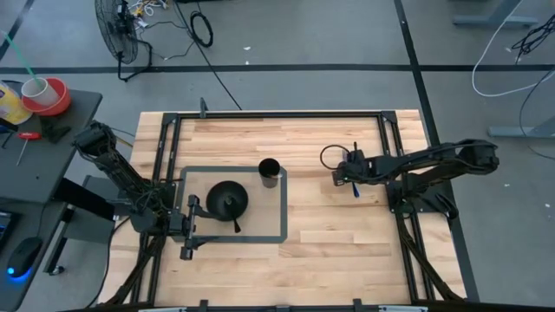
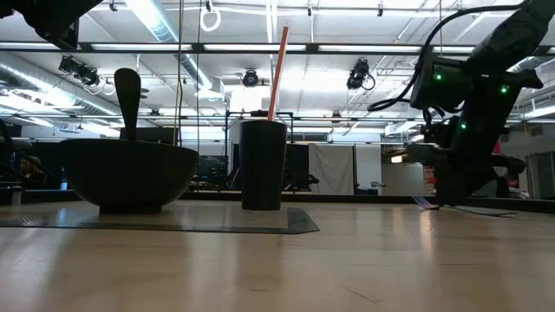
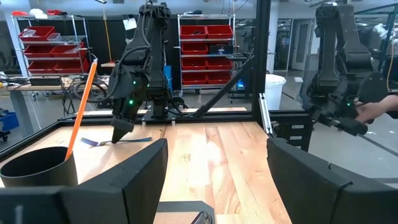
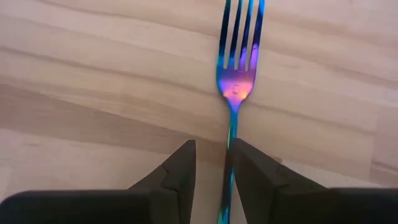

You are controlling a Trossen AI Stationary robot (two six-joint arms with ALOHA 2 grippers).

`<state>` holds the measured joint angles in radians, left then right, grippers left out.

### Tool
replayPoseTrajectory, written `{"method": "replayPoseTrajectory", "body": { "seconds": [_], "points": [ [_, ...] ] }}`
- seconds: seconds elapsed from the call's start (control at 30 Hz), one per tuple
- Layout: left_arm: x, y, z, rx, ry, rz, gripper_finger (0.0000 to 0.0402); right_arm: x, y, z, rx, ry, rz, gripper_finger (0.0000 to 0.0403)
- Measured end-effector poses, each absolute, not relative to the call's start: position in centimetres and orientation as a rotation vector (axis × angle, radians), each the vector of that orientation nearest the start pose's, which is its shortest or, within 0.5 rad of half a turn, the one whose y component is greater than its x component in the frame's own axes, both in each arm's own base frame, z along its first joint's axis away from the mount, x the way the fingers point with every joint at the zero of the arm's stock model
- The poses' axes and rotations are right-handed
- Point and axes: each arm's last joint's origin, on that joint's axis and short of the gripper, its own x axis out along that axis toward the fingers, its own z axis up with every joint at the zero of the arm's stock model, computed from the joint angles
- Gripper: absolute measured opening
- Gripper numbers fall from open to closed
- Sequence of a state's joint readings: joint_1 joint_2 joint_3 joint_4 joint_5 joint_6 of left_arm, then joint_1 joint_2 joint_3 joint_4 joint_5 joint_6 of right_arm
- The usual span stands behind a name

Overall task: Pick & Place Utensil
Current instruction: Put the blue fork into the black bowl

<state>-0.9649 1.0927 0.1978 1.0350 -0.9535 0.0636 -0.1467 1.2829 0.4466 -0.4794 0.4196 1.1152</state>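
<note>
An iridescent blue-purple fork lies flat on the wooden table right of centre. My right gripper points down over its handle, fingers a narrow gap apart, open; it also shows in the high view and the left wrist view. A black bowl with a black utensil leaning in it, and a black cup with an orange straw, stand on a grey-bordered mat. My left gripper waits wide open left of the bowl. My right gripper comes at the fork from above, pointing down, fingers either side of the handle and across it. The handle runs close along the inner side of one finger; the other finger stands apart. Whether it touches the handle, I cannot tell.
Black frame rails run along the table's left, right and far sides. Bare wood lies between the mat and the right arm's base. Beside the table's left edge, a side table holds a red bowl and a cup.
</note>
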Motion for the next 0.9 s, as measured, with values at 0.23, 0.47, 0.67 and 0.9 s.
{"method": "replayPoseTrajectory", "body": {
  "seconds": [0.23, 0.47, 0.67, 0.9],
  "points": [
    [12.3, -13.6, 19.6, -0.051, -0.081, -0.009, 0.0275, 17.7, -3.9, 11.6, 0.709, 0.908, -1.163, 0.0110],
    [12.3, -13.6, 19.6, -0.051, -0.081, -0.009, 0.0275, 18.4, -3.9, 12.5, 0.741, 0.896, -1.134, 0.0110],
    [12.3, -13.6, 19.6, -0.051, -0.081, -0.010, 0.0275, 18.9, -4.0, 13.0, 0.719, 0.895, -1.114, 0.0110],
    [12.3, -13.6, 19.6, -0.051, -0.081, -0.009, 0.0275, 18.6, -4.0, 12.8, 0.679, 0.916, -1.152, 0.0110]
  ]
}}
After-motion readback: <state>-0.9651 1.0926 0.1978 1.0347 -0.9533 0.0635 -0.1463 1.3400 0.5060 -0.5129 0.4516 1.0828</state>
